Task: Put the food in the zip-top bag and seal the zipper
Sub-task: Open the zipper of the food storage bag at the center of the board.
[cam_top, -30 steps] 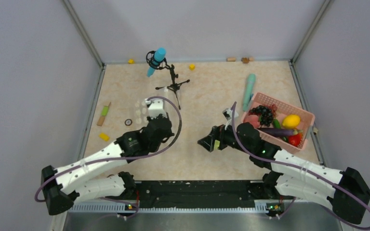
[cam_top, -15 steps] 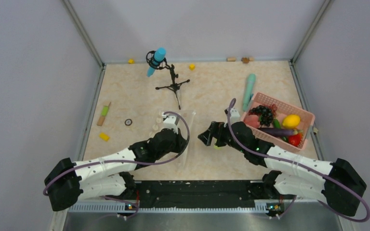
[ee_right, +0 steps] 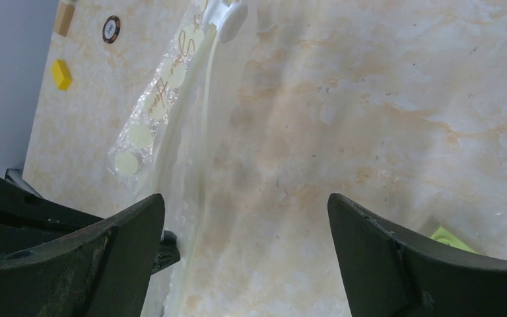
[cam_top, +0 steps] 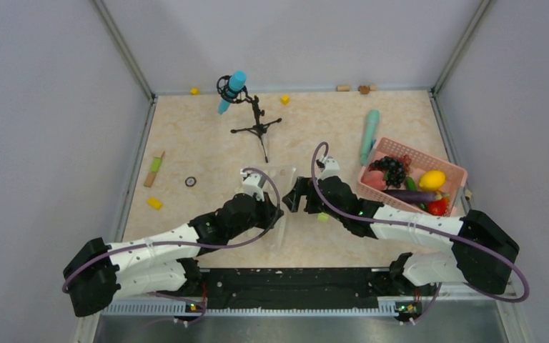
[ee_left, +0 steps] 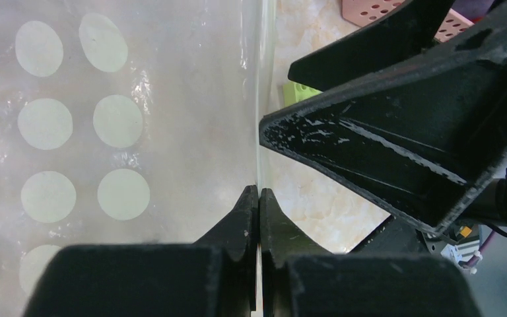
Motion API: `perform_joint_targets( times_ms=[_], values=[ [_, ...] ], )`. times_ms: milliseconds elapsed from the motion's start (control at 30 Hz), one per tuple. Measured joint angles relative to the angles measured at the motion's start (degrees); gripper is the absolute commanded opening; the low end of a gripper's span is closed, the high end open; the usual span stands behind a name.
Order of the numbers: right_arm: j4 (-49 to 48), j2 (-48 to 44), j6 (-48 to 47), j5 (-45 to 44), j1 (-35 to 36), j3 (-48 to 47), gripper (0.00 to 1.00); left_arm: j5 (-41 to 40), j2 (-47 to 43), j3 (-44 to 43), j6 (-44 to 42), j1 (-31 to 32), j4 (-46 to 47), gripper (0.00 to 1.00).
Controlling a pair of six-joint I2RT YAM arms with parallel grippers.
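Step in hand: opening the zip-top bag

We judge the task to be at its start, with nothing in the bag yet. The food lies together in the pink basket at the right of the table, well apart from the bag. The bag itself sits near the table's middle, between the two arms.

The left gripper is clamped tight on the bag's clear edge, with the film passing between its fingertips. The right gripper stands wide open and holds nothing. Its fingers straddle the bag's pale zipper edge, and we see no contact with the film. In its wrist view the zipper runs away from the jaws as a pale strip and ends in a white slider.

We cannot tell whether the mouth is already parted. As we read it, the next move calls for the right gripper to take the opposite lip beside the zipper. It would then draw that lip away from the left gripper until the mouth gapes wide enough for the food. The film looks thin and slippery, so a shallow bite could slide off.
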State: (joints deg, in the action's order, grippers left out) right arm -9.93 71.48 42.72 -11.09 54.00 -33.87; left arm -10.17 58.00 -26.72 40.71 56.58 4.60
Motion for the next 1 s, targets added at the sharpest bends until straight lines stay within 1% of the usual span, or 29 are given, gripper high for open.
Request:
perform_joint_targets(
  times_ms=[167, 367, 467, 533, 567, 600, 667, 733, 800, 933, 1000],
  values=[
    [-0.79, 1.90, 0.35, -1.38, 0.00, -0.07, 0.92, 1.88, -0.92, 0.81, 0.11, 0.00, 1.20, 0.00],
    [-0.37, 3.74, 0.59, -3.04, 0.61, -1.60, 0.91, 2.01, -3.17, 1.44, 0.33, 0.00, 1.95, 0.00],
    [-0.50, 3.74, 0.57, -3.67, 1.09, -1.95, 0.89, 2.01, -3.78, 1.84, 0.48, 0.00, 1.90, 0.00],
    [-0.74, 3.93, 0.57, -4.04, 1.27, -1.95, 0.80, 2.29, -3.91, 1.88, 0.55, 0.00, 1.92, 0.00],
    [-0.96, 4.17, 0.61, -4.17, 1.33, -1.95, 0.71, 2.47, -3.96, 1.88, 0.57, 0.00, 1.97, 0.00],
    [-1.09, 4.48, 0.55, -4.26, 1.38, -2.01, 0.59, 2.71, -4.15, 1.88, 0.57, 0.00, 1.90, 0.00],
    [-1.14, 5.49, 0.55, -4.35, 1.40, -2.54, 0.41, 2.67, -4.85, 1.88, 0.70, 0.00, 1.77, 0.00],
    [-1.22, 6.47, 0.81, -4.39, 1.40, -3.02, 0.29, 1.51, -6.19, 1.86, 1.07, 0.00, 1.01, 0.00],
    [-0.92, 6.60, 0.55, -4.44, 1.40, -3.02, 0.22, -0.70, -7.67, 1.64, 1.46, 0.00, -0.90, 0.00],
    [0.33, 6.36, -0.24, -4.87, 1.40, -3.02, 0.16, -8.63, -10.19, -1.03, 2.73, 0.00, -9.60, 0.00],
    [1.64, 5.66, -1.25, -4.96, 1.40, -2.99, 0.06, -13.22, -11.10, -3.41, 3.37, 0.00, -14.64, 0.00]
  ],
)
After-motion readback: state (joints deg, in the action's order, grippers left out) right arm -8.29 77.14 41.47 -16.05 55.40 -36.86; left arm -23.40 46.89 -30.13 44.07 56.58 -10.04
